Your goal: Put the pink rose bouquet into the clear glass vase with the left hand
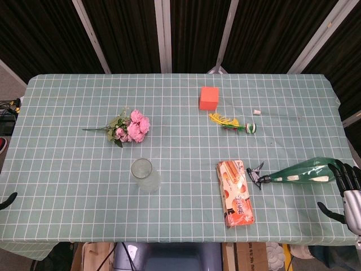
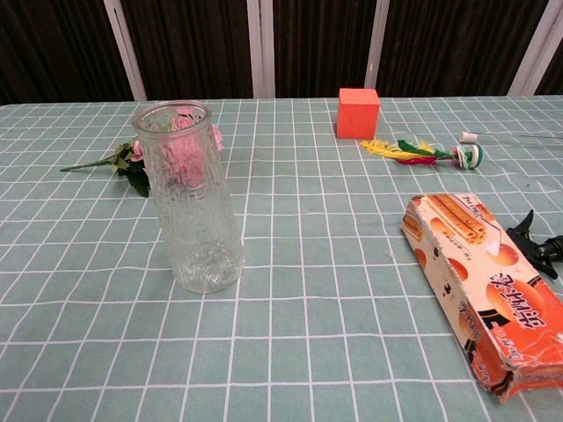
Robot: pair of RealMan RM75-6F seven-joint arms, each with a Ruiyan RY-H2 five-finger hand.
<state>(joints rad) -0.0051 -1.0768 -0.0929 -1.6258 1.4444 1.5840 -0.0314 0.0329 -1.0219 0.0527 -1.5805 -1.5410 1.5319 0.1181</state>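
Observation:
The pink rose bouquet (image 1: 131, 129) lies flat on the green checked tablecloth, left of centre, its stem pointing left. In the chest view its blooms (image 2: 186, 151) show through the glass, with the leaves beside them. The clear glass vase (image 1: 144, 175) (image 2: 190, 211) stands upright and empty, nearer than the bouquet. Of my left hand (image 1: 8, 200) only a dark tip shows at the table's left edge, far from both. My right hand (image 1: 345, 189) hovers at the right edge with its fingers spread, next to the base of a green spray bottle (image 1: 299, 173).
An orange cube (image 1: 208, 97) (image 2: 358, 112) stands at the back. A feather toy with a small ball (image 1: 232, 124) (image 2: 422, 151) lies right of it. A biscuit box (image 1: 237, 193) (image 2: 484, 290) lies front right, beside the bottle's black nozzle (image 2: 535, 239).

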